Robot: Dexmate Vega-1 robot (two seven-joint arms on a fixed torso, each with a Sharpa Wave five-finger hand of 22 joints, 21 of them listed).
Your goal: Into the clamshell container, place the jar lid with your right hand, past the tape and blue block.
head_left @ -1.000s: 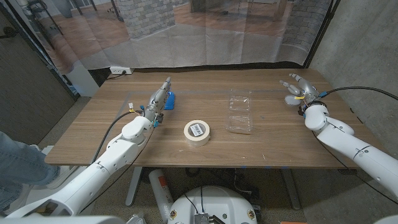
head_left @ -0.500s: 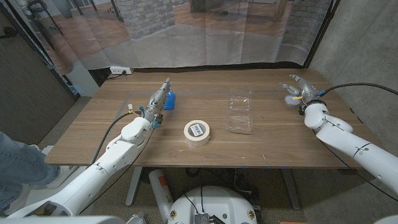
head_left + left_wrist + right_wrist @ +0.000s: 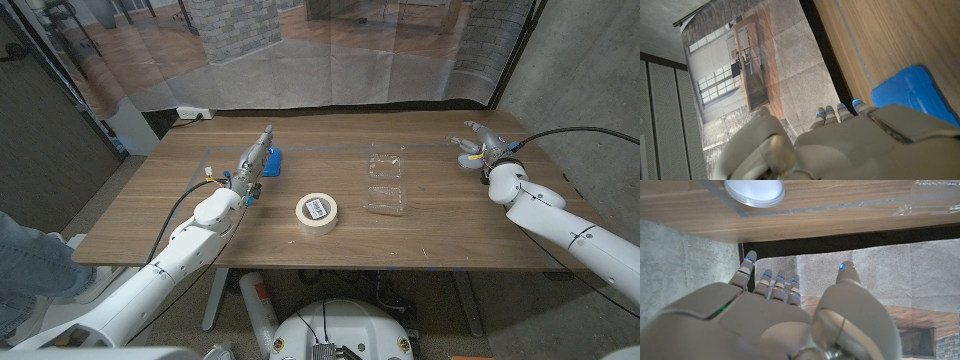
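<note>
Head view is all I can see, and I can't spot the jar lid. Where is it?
Observer: In the right wrist view, the jar lid is a white disc lying on the table just beyond the right hand. The hand's fingers are spread and it holds nothing.
Operator: Is the other hand gripping that blue thing?
Observer: No. In the left wrist view, the blue block lies on the wood beside the left hand, whose fingers reach straight out past the block, not around it.
</note>
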